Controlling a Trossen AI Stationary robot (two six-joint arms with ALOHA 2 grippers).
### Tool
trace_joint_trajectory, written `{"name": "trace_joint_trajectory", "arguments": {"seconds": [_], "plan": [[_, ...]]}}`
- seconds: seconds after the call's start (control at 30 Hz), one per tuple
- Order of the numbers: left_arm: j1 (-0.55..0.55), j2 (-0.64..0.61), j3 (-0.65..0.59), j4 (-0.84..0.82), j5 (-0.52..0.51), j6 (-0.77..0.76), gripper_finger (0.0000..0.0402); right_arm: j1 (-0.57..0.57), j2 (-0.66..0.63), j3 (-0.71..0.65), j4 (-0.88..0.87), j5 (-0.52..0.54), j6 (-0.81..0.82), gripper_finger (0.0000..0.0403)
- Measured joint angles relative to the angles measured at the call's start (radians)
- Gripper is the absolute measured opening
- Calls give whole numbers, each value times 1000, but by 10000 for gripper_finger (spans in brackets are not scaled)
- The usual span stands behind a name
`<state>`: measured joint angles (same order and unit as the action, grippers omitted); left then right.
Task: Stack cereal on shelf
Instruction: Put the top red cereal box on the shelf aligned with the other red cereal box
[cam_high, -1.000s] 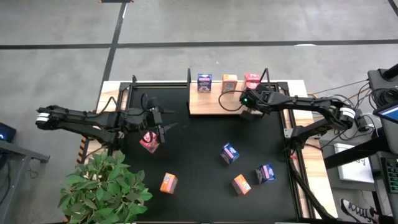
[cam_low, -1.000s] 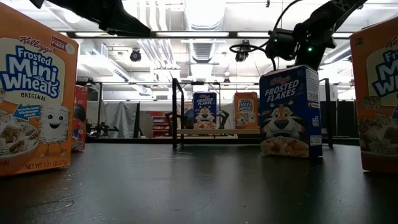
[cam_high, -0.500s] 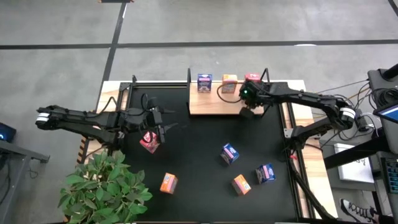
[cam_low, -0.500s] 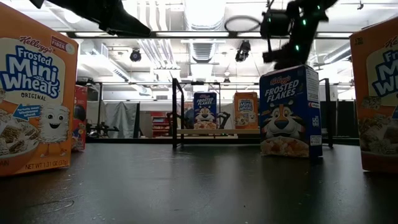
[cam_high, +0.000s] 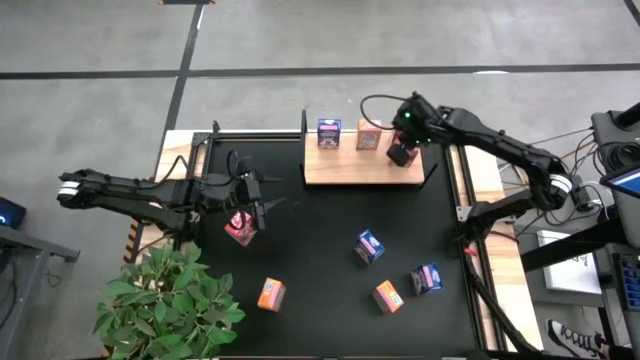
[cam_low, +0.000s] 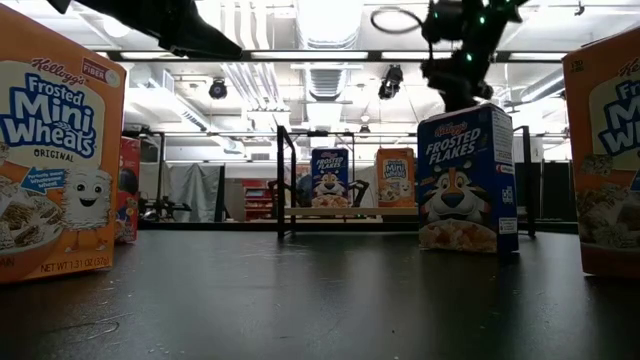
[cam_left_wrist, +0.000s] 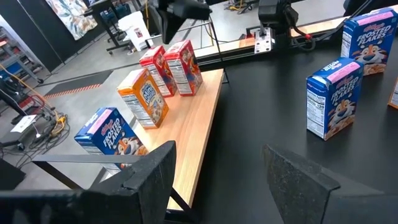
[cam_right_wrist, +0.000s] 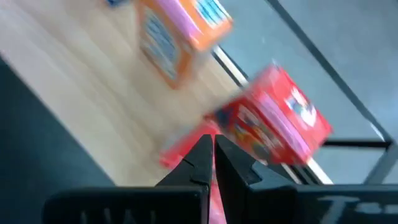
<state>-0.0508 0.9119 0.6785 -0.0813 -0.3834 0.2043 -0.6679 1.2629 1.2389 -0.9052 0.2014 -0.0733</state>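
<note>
Up at the far edge of the table, the right gripper hangs over the shelf, its fingers pressed together with nothing between them. Blue, orange and red boxes stand on the board — the left gripper, spread wide, waits beside a pink box.

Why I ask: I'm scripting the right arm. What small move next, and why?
Probably lift the right gripper clear of the shelf: its jaws look shut and empty above the two red boxes standing there, while five more boxes wait on the mat.
</note>
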Motion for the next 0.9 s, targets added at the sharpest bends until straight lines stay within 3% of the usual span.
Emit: {"name": "trace_joint_trajectory", "arguments": {"seconds": [0.33,0.7,0.9], "plan": [[0,0,0,-5,0,0,219,-60,0,-74,13,33,-54,9],[0,0,0,-5,0,0,219,-57,0,-21,12,22,-80,9],[0,0,0,-9,0,0,219,-57,-11,29,-85,-99,-49,9]]}}
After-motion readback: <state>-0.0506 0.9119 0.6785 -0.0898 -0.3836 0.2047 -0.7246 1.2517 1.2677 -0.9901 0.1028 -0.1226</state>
